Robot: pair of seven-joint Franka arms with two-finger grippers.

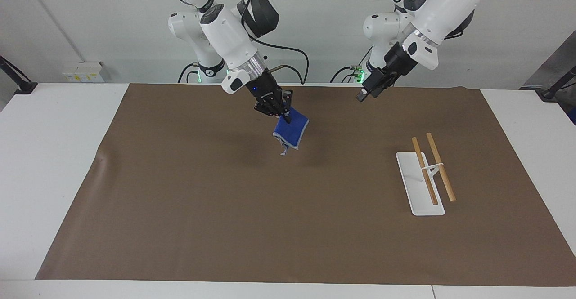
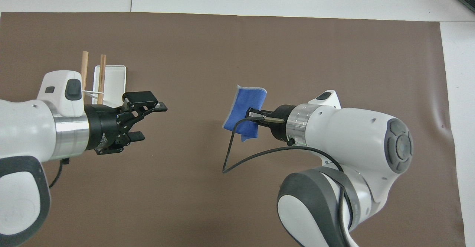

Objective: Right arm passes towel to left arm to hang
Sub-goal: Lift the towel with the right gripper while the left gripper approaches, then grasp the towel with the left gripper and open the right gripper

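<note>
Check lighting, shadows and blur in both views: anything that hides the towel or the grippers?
Facing view: even light, soft shadow on the brown mat under the raised towel; right gripper sharp, shut on it. Overhead view: no glare; left gripper open, crisp, partly covering the rack.
</note>
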